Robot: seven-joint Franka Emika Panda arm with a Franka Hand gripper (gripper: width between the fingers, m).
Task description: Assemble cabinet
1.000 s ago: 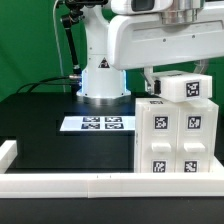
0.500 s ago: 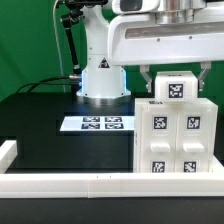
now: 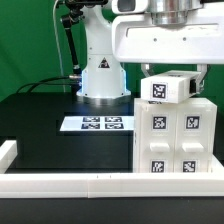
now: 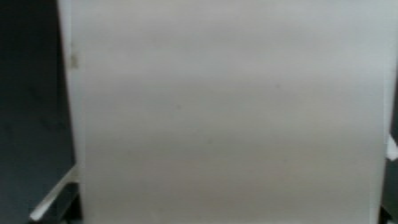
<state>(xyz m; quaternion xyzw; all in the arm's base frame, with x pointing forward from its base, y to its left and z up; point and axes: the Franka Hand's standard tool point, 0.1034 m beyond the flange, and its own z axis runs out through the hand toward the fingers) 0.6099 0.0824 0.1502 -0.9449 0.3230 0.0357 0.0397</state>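
The cabinet (image 3: 176,140) is a large white box with square tags on its front, standing at the exterior view's right by the front rail. A small white tagged cube (image 3: 170,89) sits on its top. My gripper (image 3: 176,82) reaches down from above and is shut on the cube, with one finger (image 3: 147,76) on each side. The cube is turned so that its tag faces the exterior view's left. In the wrist view a plain white surface (image 4: 222,110) fills nearly the whole picture, with a dark strip down the left edge.
The marker board (image 3: 97,124) lies flat on the black table, left of the cabinet. The robot's white base (image 3: 103,80) stands behind it. A white rail (image 3: 90,185) runs along the front edge, with a low wall (image 3: 8,150) at the left.
The gripper has turned with the small cube on top of the cabinet: its tag has swung from the exterior view's right across to the left. The cabinet has stayed in place.
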